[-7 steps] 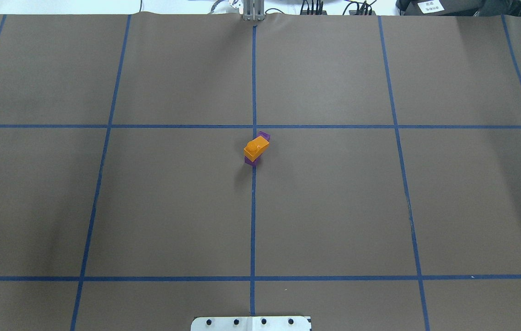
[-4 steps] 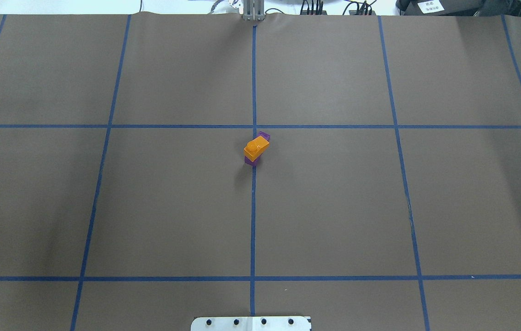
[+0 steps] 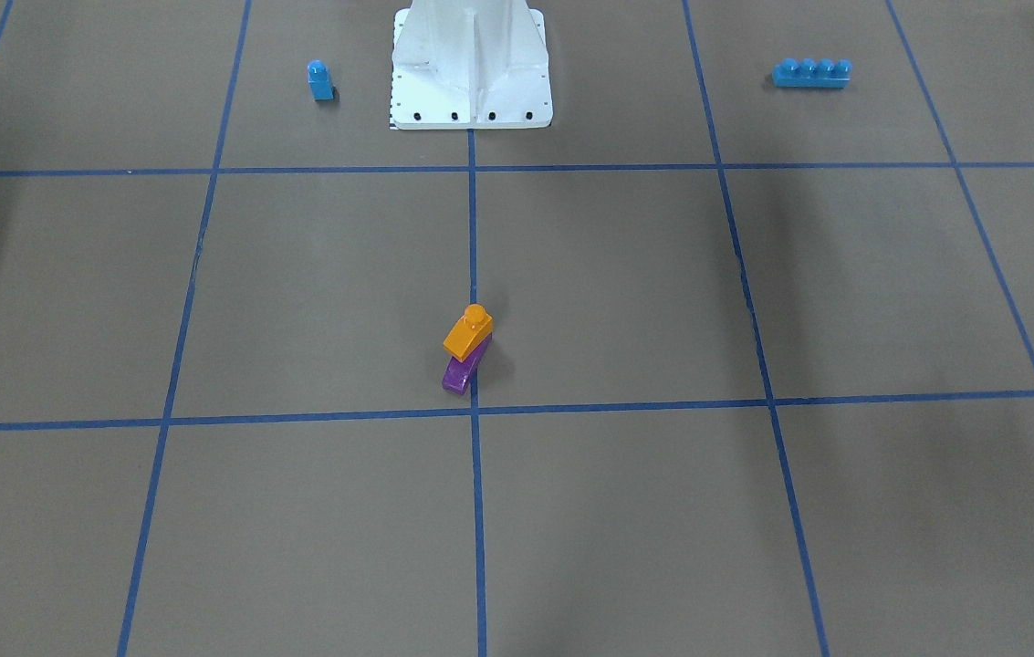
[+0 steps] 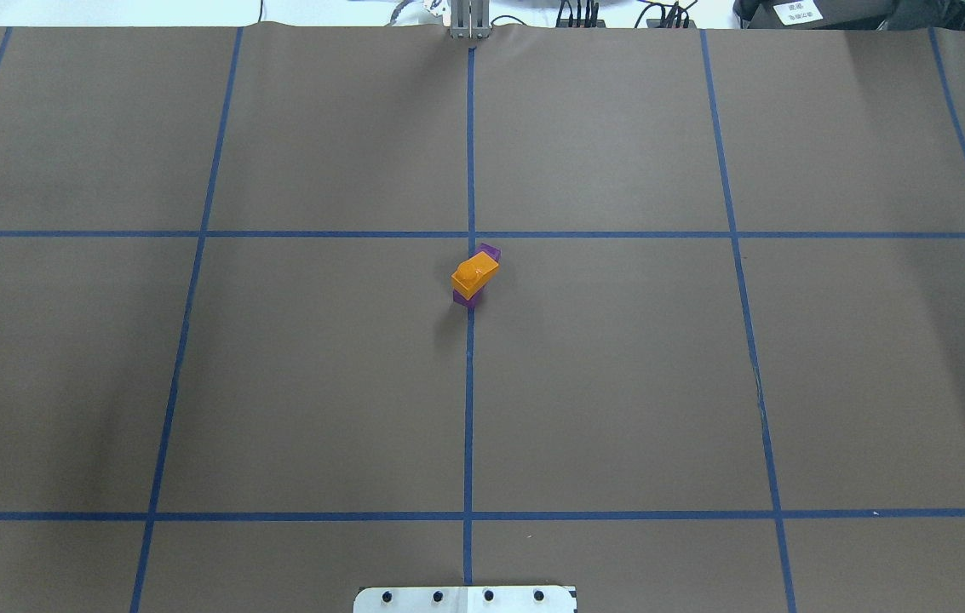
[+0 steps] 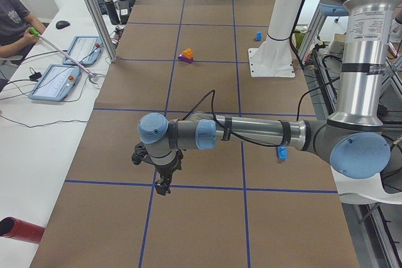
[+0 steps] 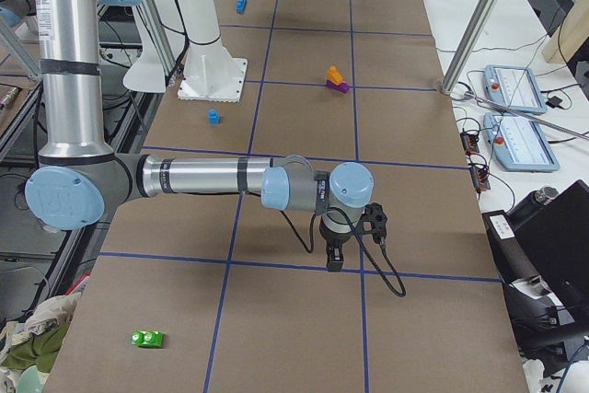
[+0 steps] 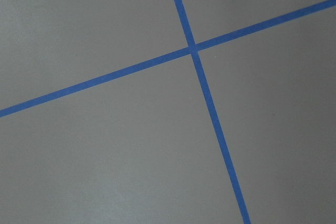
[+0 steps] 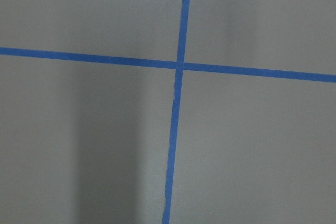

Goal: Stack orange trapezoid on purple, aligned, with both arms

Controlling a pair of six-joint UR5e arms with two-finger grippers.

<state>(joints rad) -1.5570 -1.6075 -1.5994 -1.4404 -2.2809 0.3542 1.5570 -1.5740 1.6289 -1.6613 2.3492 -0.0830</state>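
The orange trapezoid [image 4: 474, 274] sits on top of the purple block [image 4: 465, 298] at the table's centre, on the middle tape line. Its long axis runs along the purple one's; purple ends stick out from under it. The stack also shows in the front view, orange [image 3: 469, 333] over purple [image 3: 460, 372]. Neither gripper touches it. My left gripper [image 5: 162, 186] shows only in the exterior left view, pointing down near the table's left end. My right gripper [image 6: 335, 260] shows in the exterior right view, near the right end, and at the top edge of the exterior left view. I cannot tell whether either is open or shut.
A small blue block [image 3: 320, 80] and a long blue brick [image 3: 811, 72] lie either side of the white robot base [image 3: 471, 64]. A green block [image 6: 147, 339] lies at the right end. A red cylinder [image 5: 19, 230] and teach pendants [image 5: 55, 83] lie on the side bench.
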